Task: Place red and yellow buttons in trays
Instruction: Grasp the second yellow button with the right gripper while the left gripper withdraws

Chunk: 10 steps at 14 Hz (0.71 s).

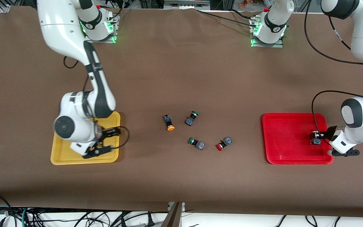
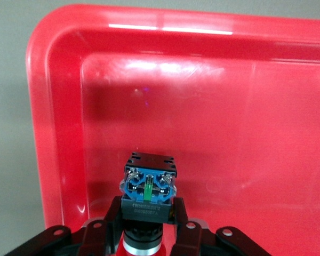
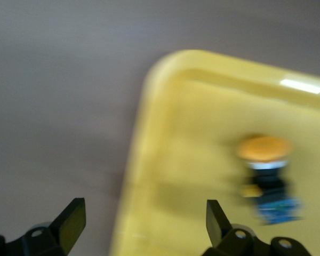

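My left gripper (image 1: 317, 137) is low over the red tray (image 1: 288, 138), at the end toward the left arm, and is shut on a button (image 1: 314, 141). In the left wrist view its fingers (image 2: 113, 213) clamp the button's dark blue body (image 2: 148, 186); its cap points back at the wrist and is mostly hidden. My right gripper (image 1: 106, 141) is open over the yellow tray (image 1: 63, 154). In the right wrist view a yellow button (image 3: 266, 181) lies in the yellow tray (image 3: 202, 133), beside the open gripper (image 3: 144, 213). A yellow button (image 1: 169, 123) and a red button (image 1: 223, 143) lie mid-table.
Two green-capped buttons lie mid-table among the others, one (image 1: 191, 118) farther from the front camera and one (image 1: 196, 143) nearer. Brown table cloth separates the two trays. A black cable loops beside the right gripper.
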Tool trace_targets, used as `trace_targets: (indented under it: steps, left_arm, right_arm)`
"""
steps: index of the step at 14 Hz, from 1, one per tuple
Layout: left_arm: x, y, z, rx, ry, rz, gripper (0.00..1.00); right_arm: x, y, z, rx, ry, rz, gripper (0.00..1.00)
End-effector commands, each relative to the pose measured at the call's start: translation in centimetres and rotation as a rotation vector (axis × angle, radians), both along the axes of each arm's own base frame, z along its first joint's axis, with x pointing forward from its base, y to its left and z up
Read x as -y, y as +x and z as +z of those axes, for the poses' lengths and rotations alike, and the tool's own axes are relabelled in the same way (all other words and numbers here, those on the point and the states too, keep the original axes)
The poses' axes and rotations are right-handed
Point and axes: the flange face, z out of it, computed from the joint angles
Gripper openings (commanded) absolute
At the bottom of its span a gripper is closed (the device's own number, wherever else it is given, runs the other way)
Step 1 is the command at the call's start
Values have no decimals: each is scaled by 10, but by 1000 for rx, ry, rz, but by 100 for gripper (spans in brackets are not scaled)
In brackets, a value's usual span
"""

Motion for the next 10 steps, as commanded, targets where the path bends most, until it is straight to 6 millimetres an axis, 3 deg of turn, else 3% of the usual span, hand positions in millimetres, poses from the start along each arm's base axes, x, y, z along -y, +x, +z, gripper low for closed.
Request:
trace_targets:
  steps: [1, 3, 6, 8, 10]
  left_arm:
    - [-1, 3, -11, 30, 11, -33, 20]
    - [-1, 0, -18, 18, 7, -30, 26]
    - [5, 1, -16, 12, 6, -23, 71]
    - [13, 5, -8, 16, 2, -29, 100]
    - [29, 10, 4, 12, -18, -46, 100]
  right_arm:
    - [-56, -20, 8, -47, 51, -132, 100]
    - [-110, -44, 4, -59, 41, -212, 100]
    - [-162, -71, -19, -43, 82, -279, 100]
    - [-186, -86, -26, -38, 78, -316, 100]
    - [-202, -97, -37, -27, 71, -304, 100]
